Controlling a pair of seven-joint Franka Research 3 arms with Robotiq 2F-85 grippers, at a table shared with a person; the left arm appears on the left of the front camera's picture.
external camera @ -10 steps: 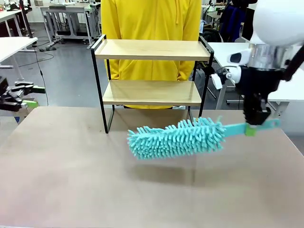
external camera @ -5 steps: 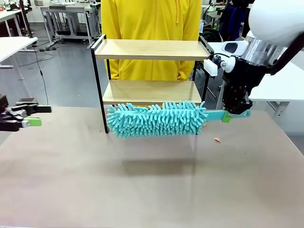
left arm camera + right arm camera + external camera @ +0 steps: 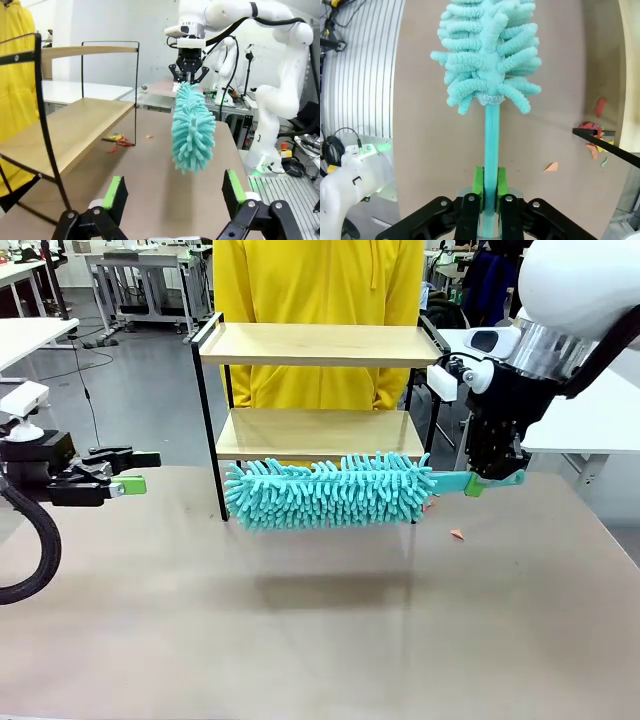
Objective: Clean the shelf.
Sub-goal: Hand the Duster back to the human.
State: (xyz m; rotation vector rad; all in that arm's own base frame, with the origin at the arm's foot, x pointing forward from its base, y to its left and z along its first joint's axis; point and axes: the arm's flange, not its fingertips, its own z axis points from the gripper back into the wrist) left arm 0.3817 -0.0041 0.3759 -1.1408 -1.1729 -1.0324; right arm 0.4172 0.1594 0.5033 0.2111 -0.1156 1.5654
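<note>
The shelf [image 3: 320, 345] stands at the table's far side, a black frame with two light wooden boards; its lower board [image 3: 75, 130] lies left in the left wrist view. A teal fluffy duster [image 3: 330, 492] hangs level just in front of the lower board, above the table. My right gripper [image 3: 497, 480] is shut on the duster's handle at the shelf's right post. In the right wrist view the duster [image 3: 487, 55] points straight away from the right gripper [image 3: 489, 192]. My left gripper [image 3: 125, 470] is open at the left, apart from the shelf, facing the duster [image 3: 192, 125].
A person in a yellow top [image 3: 320, 280] stands right behind the shelf. Small coloured scraps [image 3: 117, 142] lie on the table by the shelf's foot, and one orange scrap [image 3: 457, 534] lies to the right. The brown table [image 3: 320, 640] is bare in front.
The right gripper carried the duster left from the table's right to the lower board, then held still. The left arm has come in from the left edge.
</note>
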